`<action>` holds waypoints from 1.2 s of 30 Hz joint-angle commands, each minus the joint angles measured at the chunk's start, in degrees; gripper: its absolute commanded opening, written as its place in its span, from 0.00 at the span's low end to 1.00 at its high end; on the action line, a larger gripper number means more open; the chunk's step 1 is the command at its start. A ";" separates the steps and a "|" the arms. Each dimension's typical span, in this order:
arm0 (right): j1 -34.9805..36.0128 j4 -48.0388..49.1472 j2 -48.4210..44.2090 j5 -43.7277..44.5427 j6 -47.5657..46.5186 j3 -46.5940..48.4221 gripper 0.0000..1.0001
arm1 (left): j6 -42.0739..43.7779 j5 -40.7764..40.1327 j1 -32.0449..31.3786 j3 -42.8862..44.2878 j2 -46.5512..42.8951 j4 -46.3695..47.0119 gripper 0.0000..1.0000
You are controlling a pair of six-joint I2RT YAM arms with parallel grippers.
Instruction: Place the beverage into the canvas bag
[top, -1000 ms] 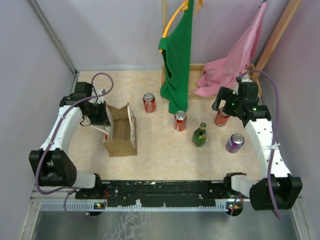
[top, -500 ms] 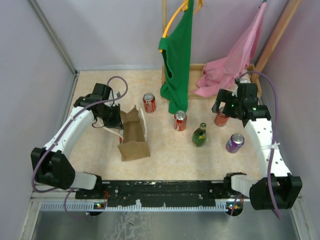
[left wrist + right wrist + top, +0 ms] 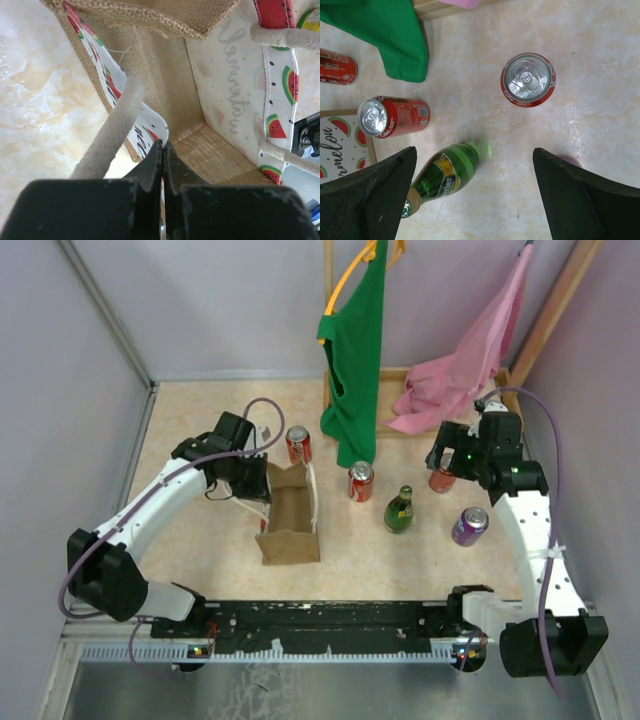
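The tan canvas bag [image 3: 292, 525] with white rope handles stands open left of centre. My left gripper [image 3: 258, 483] is shut on its left wall; the left wrist view shows the fingertips [image 3: 163, 146] pinching the rim, with the burlap inside [image 3: 175, 80] empty. The beverages are a red can [image 3: 298, 445] behind the bag, a red can [image 3: 360, 481], a green bottle [image 3: 399, 510], a red can [image 3: 441, 478] and a purple can [image 3: 470, 526]. My right gripper [image 3: 446, 454] is open and empty above the right red can [image 3: 528, 80], with the bottle [image 3: 445, 172] below the jaws.
A green shirt [image 3: 352, 360] and a pink shirt [image 3: 465, 360] hang from a wooden rack [image 3: 398, 378] at the back. Walls close in on both sides. The bag's watermelon-print corner [image 3: 340, 145] shows at the left edge of the right wrist view.
My left gripper has dragged the bag to the right, towards the cans in the middle. My right gripper has barely moved.
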 commanded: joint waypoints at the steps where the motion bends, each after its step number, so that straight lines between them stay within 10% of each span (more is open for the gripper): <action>1: 0.35 0.54 -2.15 -0.24 -0.31 -0.45 0.99 | -1.00 -0.51 -2.39 0.43 1.91 2.62 0.00; 36: 0.33 -0.24 -2.66 1.41 -0.50 -2.13 0.99 | -2.78 1.57 -10.96 1.50 4.59 3.73 0.00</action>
